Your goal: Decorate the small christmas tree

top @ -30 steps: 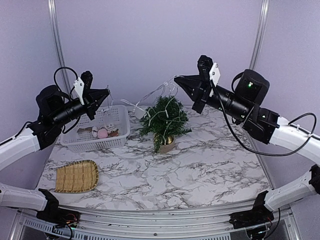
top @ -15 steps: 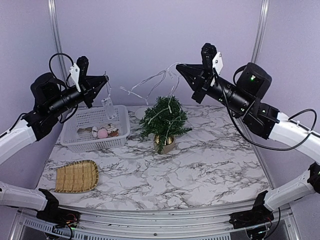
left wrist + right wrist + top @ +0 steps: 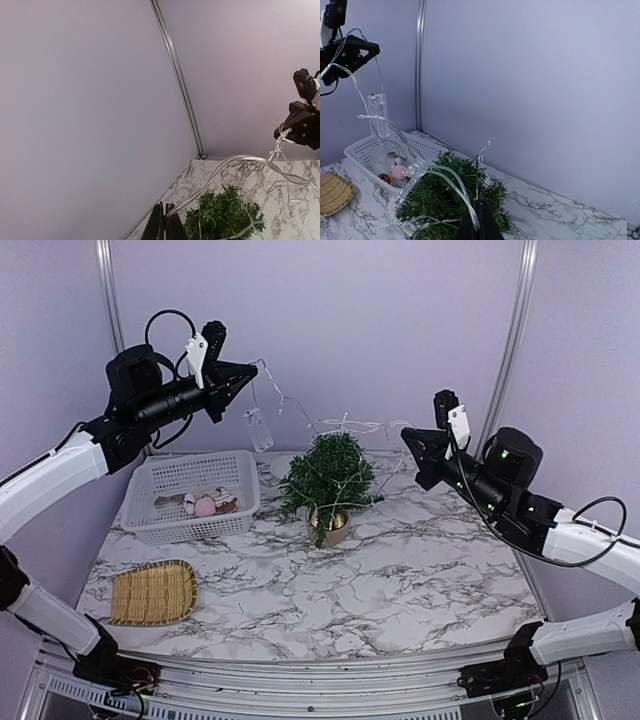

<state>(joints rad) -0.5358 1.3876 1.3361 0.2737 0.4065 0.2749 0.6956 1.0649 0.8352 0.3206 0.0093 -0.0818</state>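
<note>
So the left gripper (image 3: 248, 375) climbed up and to the right while the right gripper (image 3: 408, 440) dropped just right of the small dark green christmas tree (image 3: 328, 475) at centre frame, both pinching the clear-wire light string (image 3: 345, 425), so it looked to be settling across the treetop.

You're looking into a booth closed in by plain lilac walls (image 3: 330, 330), matte and evenly lit, with only soft shadows. A slim aluminium post stands at each back corner, the left post (image 3: 108, 310) and the right post (image 3: 516, 310). The tabletop (image 3: 400, 590) is white marble-patterned with grey veining. A metal rail (image 3: 300, 677) runs along its near edge.
</note>
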